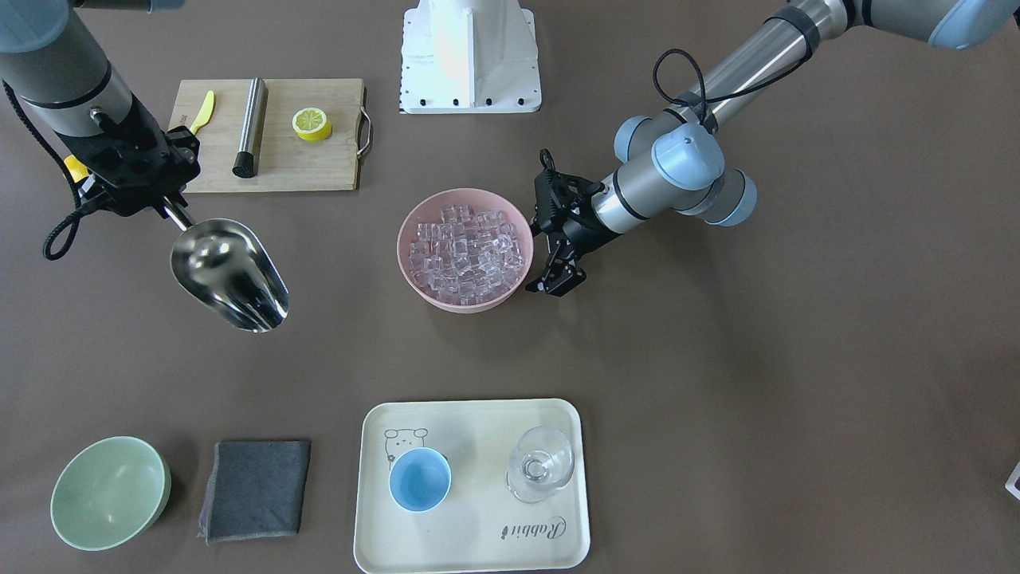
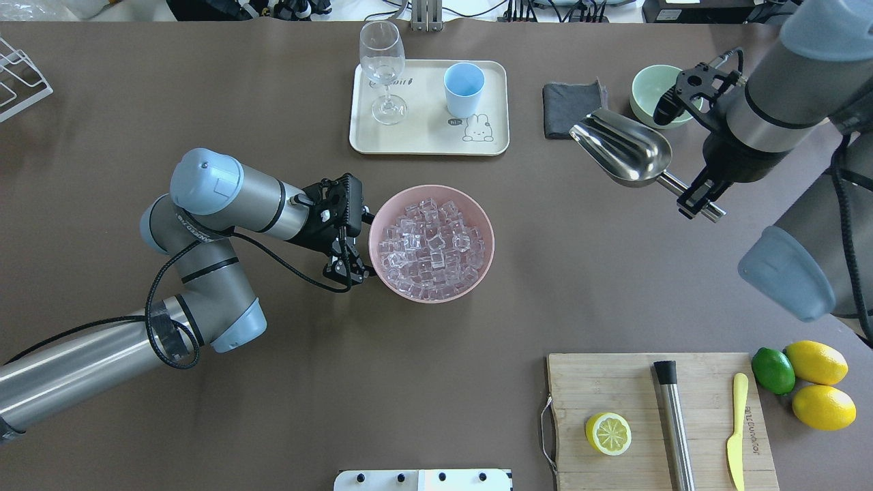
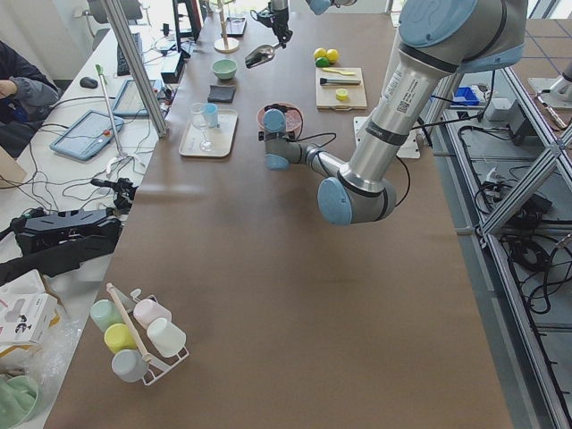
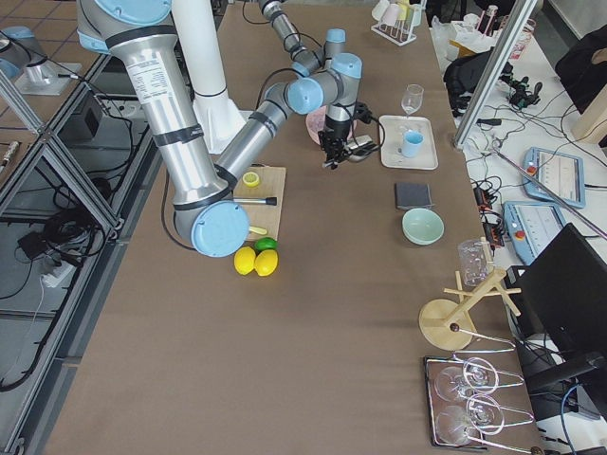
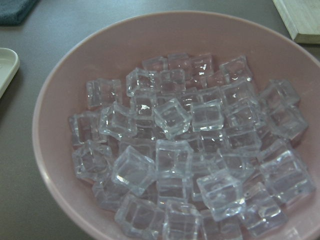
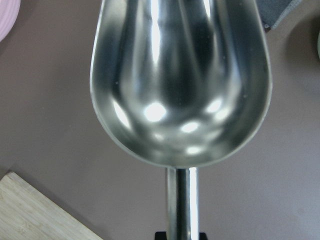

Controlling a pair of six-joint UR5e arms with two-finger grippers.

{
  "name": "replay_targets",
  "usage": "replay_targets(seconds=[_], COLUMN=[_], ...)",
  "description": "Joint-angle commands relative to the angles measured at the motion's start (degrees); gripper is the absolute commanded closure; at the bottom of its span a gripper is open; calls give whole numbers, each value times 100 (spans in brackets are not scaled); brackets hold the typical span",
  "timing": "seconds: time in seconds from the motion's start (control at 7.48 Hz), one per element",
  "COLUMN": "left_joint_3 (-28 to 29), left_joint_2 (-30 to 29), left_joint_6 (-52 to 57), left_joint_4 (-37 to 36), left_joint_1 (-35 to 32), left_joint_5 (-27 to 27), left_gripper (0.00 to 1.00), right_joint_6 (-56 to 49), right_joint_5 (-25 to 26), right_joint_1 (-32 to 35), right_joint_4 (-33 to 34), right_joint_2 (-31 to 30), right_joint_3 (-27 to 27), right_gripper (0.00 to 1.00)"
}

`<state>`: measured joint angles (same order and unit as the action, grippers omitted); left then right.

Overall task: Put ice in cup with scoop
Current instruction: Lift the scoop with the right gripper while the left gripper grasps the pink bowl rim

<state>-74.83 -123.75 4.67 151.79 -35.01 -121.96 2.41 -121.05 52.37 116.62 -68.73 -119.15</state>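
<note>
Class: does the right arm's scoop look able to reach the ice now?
Likely yes: nothing stands between scoop and ice; the left tool is on the far side of the bowl.

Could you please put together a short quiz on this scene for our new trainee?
1. True or false: the scoop already holds ice.
2. What colour is the bowl that holds the ice? A green; B pink; C blue.
3. Fill in: the right gripper holds the scoop by its ____.
Key: 1 false; 2 B; 3 handle.
</note>
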Motion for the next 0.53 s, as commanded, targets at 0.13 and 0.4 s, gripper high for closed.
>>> replay_targets(seconds=[0.13,0.4], left_joint_3=[-31,-49], left_joint_2=[26,35], left_joint_6=[-19,-19], left_joint_4=[8,17], left_joint_1=[169,196], left_joint_5=[6,6], left_gripper=[2,2], right_joint_6=[-57,-1138], right_joint_5=[99,169], right_joint_1=[-77,-87], right_joint_4=[968,951], right_joint_2=[756,468], right_joint_3=[6,-99], right_gripper=[100,100])
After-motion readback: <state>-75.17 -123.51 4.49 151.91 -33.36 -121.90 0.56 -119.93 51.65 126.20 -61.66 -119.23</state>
